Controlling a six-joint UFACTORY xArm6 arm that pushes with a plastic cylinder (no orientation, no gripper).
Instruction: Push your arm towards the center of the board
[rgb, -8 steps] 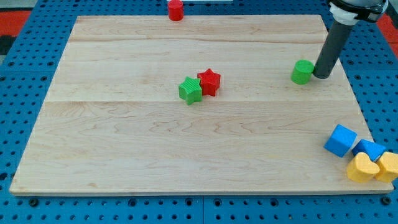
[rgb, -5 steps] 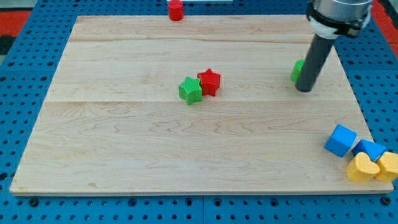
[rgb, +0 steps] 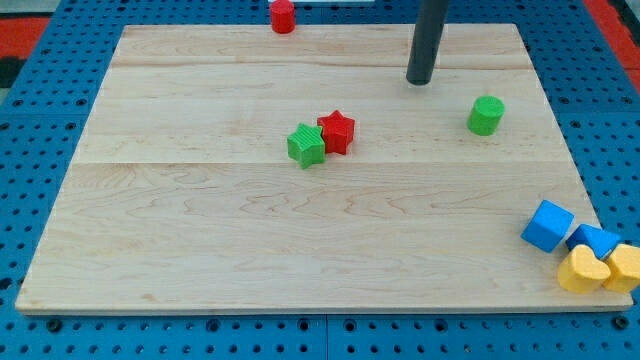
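Note:
My tip (rgb: 419, 80) rests on the wooden board (rgb: 200, 230) in the upper right part, up and to the left of the green cylinder (rgb: 485, 115). It touches no block. Near the board's middle, a green star (rgb: 306, 145) and a red star (rgb: 337, 132) sit side by side, down and to the left of my tip.
A red cylinder (rgb: 283, 16) stands at the board's top edge. At the bottom right corner lie a blue cube (rgb: 548, 225), a second blue block (rgb: 594, 241), a yellow heart (rgb: 582, 270) and another yellow block (rgb: 625, 267).
My tip has moved from beside the green cylinder, first down and left across it, then up and left to the board's upper part. The blocks have not moved.

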